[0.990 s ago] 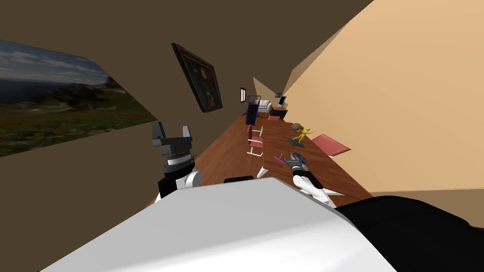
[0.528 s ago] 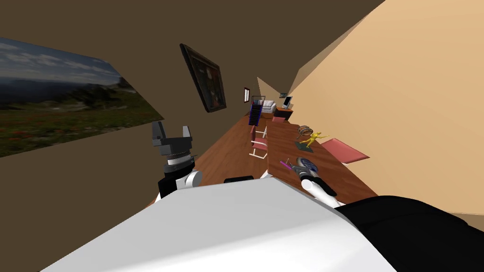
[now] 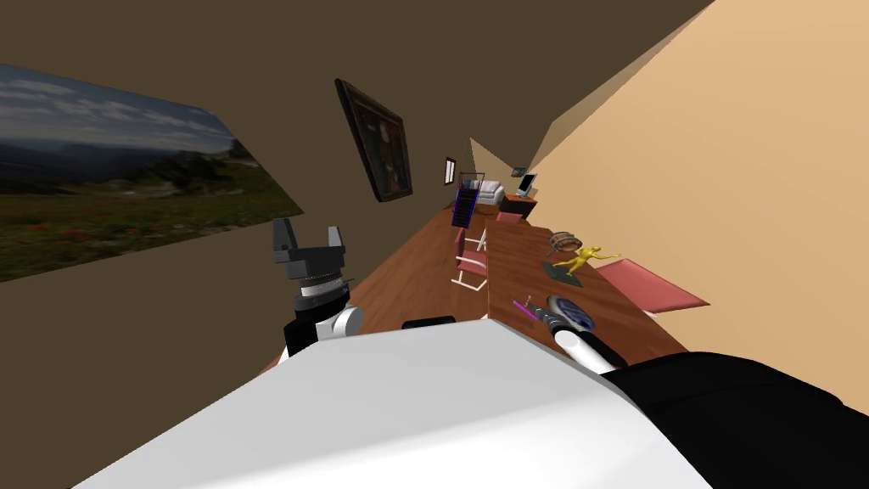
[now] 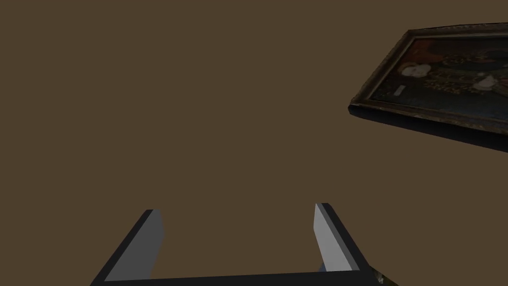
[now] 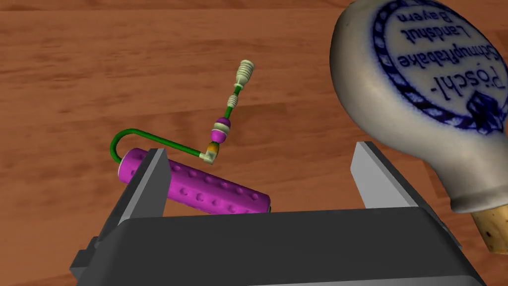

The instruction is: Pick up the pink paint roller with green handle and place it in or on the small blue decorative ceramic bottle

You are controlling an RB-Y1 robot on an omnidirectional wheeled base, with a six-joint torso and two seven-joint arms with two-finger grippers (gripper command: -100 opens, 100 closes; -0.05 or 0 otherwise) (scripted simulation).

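- The right gripper [image 5: 261, 149] hangs low over the wooden table [image 5: 99, 59], its two fingers spread wide and clamping nothing.
- The pink paint roller [image 5: 208, 187] lies flat on the table, close under the gripper. One end of its studded drum shows just outside the finger farther from the bottle, and the rest runs into the gap between the fingers.
- A thin green wire bends round from that visible end to the beaded handle [image 5: 237, 92], which points away from the gripper, ahead of the gap.
- The bottle [image 5: 397, 94], grey with blue lettering inside a blue ring, lies on its side just outside the other finger. Its corked neck [image 5: 492, 229] points back alongside the gripper's body.
- Farther ahead on the same table stand a yellow figurine [image 3: 581, 257] and a small barrel [image 3: 562, 241], both well apart from the gripper.
- A red chair [image 3: 653, 287] sits between the table and the tan wall [image 3: 747, 170]. A second chair [image 3: 469, 259] stands on the wood floor [image 3: 407, 272] on the table's other side.
- The left gripper [image 3: 309, 231] is raised well apart from the table, fingers apart and empty.
- The long room has a brown wall [image 3: 212, 51] with a dark framed picture [image 3: 379, 140] and a window [image 3: 110, 178] onto hills. A white sofa [image 3: 490, 192] stands at the far end.
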